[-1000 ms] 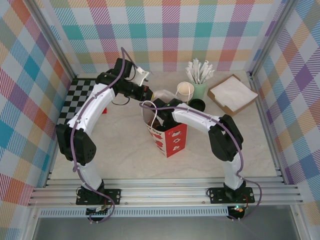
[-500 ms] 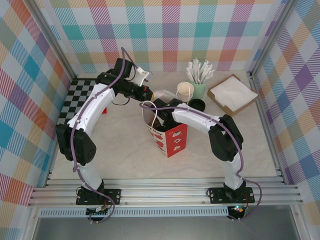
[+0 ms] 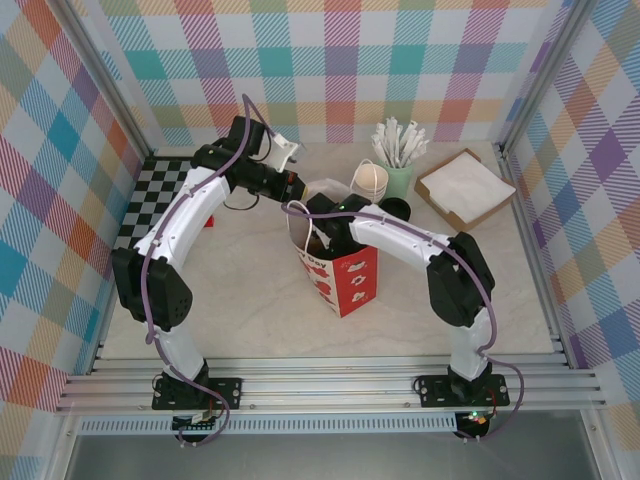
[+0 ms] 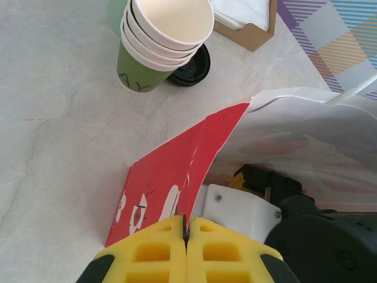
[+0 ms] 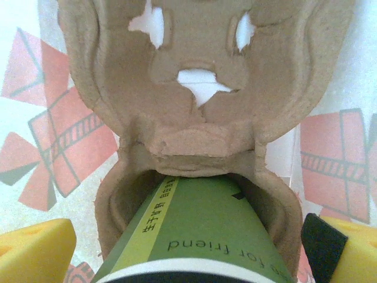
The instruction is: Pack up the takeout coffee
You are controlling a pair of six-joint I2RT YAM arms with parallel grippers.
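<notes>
The takeout coffee is a green paper cup (image 5: 206,230) seated in a pocket of a brown cardboard carrier (image 5: 200,76), inside a red and white gift bag (image 3: 345,275). My right gripper (image 5: 188,259) reaches down into the bag's mouth and is open. Its yellow fingers (image 5: 35,247) stand on either side of the cup, apart from it. The cup's lid is out of view. My left gripper (image 4: 185,227) is shut on the bag's red top edge (image 4: 194,159), holding the mouth apart at the back left (image 3: 298,190).
Behind the bag stand a stack of cream cups (image 3: 370,180) over a green one (image 4: 141,73), a loose black lid (image 4: 191,62), a pale green stirrer holder (image 3: 398,150) and a cardboard napkin tray (image 3: 465,188). A checkered mat (image 3: 155,195) lies far left.
The right arm has shifted slightly, its elbow moving right and its wrist a little back over the bag. The left arm holds still, and the bag has shifted slightly right.
</notes>
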